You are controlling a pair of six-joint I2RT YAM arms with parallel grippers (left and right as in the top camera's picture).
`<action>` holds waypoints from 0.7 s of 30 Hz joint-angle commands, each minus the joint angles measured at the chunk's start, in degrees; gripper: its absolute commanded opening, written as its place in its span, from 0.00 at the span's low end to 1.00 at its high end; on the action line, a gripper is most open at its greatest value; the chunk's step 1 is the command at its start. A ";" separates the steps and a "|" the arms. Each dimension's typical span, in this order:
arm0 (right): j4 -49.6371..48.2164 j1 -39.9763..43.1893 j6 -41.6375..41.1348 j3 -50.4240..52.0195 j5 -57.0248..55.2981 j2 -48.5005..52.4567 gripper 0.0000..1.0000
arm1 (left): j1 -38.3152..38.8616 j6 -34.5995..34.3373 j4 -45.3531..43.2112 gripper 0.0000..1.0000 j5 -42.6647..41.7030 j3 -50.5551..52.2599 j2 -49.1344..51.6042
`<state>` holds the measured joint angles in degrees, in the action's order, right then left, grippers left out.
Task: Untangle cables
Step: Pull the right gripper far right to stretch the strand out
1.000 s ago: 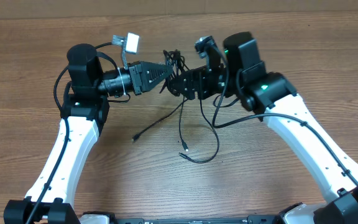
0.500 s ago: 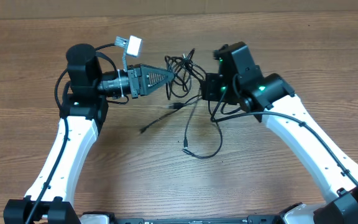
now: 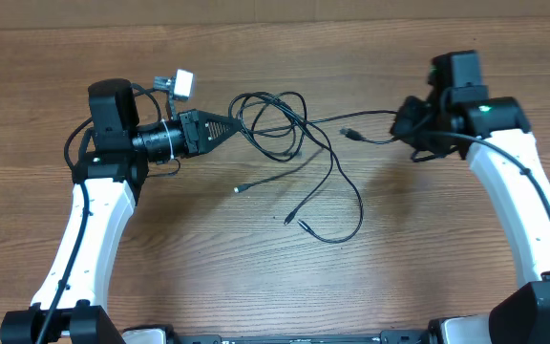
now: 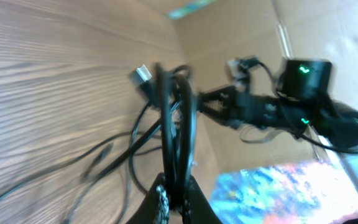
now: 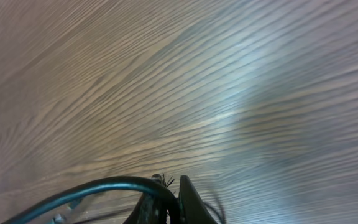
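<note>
Thin black cables (image 3: 280,124) hang looped above the wooden table between my two arms. Their loose ends trail toward the front, each ending in a small plug (image 3: 240,189). My left gripper (image 3: 231,125) is shut on the bundle of loops at its left side. In the left wrist view the strands (image 4: 169,124) rise straight out of the shut left gripper (image 4: 174,193), and a silver plug (image 4: 140,74) shows beyond. My right gripper (image 3: 407,122) is at the far right, shut on one cable (image 3: 351,117) stretched back to the loops. In the right wrist view that cable (image 5: 98,186) arcs left from the shut right gripper (image 5: 171,198).
A white tag (image 3: 183,82) sticks up from the left arm's wrist. A small plug (image 3: 349,134) hangs off the stretched strand. One long strand curves to the table's middle front (image 3: 332,237). In the left wrist view the right arm (image 4: 291,106) stands beyond the tangle.
The right gripper has shut on a cable and pulled far to the right, drawing a strand out. The left arm has shifted slightly left. The tangle has spread wider.
</note>
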<state>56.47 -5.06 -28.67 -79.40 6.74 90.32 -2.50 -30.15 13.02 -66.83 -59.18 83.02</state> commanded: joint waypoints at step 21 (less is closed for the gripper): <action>0.90 10.45 8.61 0.37 21.14 -0.28 0.80 | 3.63 8.61 9.88 0.04 15.65 -1.03 -0.94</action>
<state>57.67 5.78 -24.10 -79.37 18.76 90.32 -1.54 -24.84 24.12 -47.11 -59.27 83.02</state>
